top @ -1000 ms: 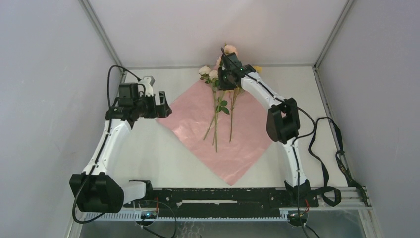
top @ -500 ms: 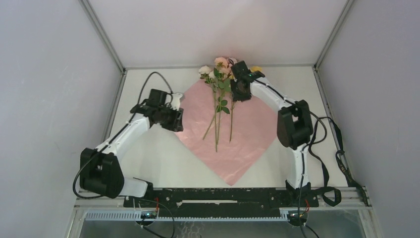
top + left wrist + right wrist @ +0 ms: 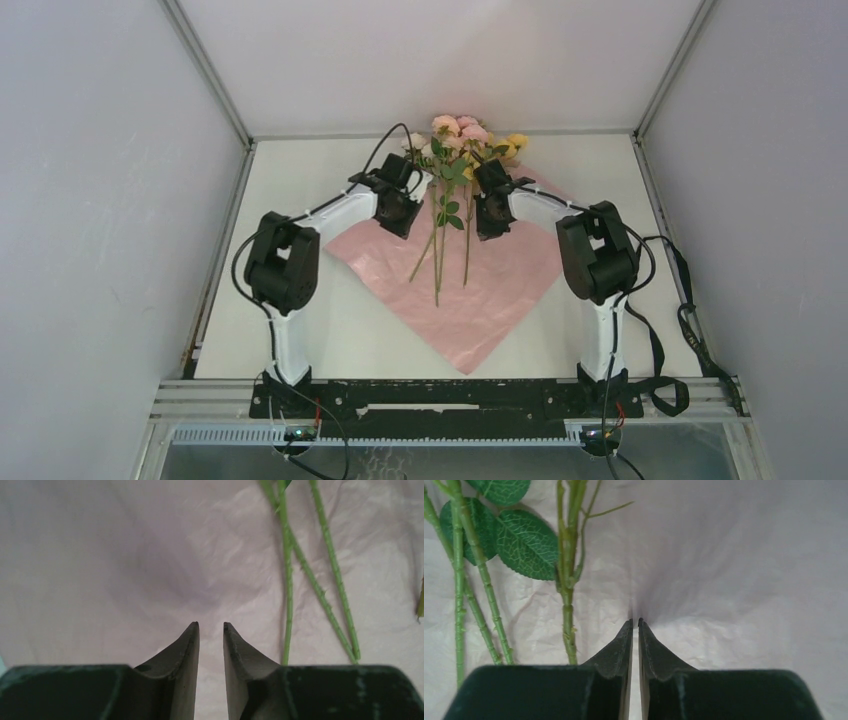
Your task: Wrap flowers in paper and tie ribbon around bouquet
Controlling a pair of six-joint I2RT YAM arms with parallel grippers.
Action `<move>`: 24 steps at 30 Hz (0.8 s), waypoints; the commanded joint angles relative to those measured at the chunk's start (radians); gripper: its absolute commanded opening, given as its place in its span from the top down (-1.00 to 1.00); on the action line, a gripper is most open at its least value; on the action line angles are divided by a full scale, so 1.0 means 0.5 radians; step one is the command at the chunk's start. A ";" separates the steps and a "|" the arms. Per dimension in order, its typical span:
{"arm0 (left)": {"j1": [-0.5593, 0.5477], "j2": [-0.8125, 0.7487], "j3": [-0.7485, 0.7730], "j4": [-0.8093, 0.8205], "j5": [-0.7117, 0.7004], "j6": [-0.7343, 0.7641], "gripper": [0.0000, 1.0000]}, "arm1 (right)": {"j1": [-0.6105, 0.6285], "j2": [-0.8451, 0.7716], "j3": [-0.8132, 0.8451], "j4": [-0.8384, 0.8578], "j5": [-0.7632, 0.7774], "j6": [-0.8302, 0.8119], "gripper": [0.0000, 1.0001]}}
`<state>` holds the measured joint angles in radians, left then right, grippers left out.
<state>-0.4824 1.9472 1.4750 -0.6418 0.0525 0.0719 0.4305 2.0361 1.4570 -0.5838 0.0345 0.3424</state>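
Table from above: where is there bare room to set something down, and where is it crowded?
Free: table between left arm and paper's near edge; far right corner past the flowers. Crowded: where left gripper and right gripper flank the stems.

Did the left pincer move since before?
Yes. The left pincer slid rightward, from beside the left corner of the paper to above it, close to the flower stems.

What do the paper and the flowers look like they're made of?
The paper looks like thin matte tissue, pink to lilac: fine crinkles and folds show up close. The flowers are probably artificial, plastic stems and fabric or plastic leaves: evenly green stems with regular nubs, leaf veins that look pressed in. Real ones cannot be ruled out.
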 commanded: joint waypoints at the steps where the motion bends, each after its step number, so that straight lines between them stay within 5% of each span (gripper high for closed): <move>1: -0.089 0.190 0.303 -0.029 -0.031 0.048 0.41 | 0.050 0.022 -0.038 0.209 -0.154 0.073 0.72; 11: -0.180 0.590 0.668 -0.255 0.255 0.037 0.35 | 0.129 -0.087 -0.215 0.349 -0.424 0.115 0.73; 20: -0.208 0.361 0.552 -0.136 0.819 0.028 0.32 | 0.082 -0.239 -0.411 0.573 -0.793 0.223 0.73; 24: -0.205 0.295 0.540 -0.136 0.826 0.029 0.27 | 0.096 -0.310 -0.417 0.483 -0.730 0.196 0.72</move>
<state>-0.5823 2.1971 1.7466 -0.7372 0.3817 0.0853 0.4728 1.9644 1.2442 -0.3481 -0.3180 0.4271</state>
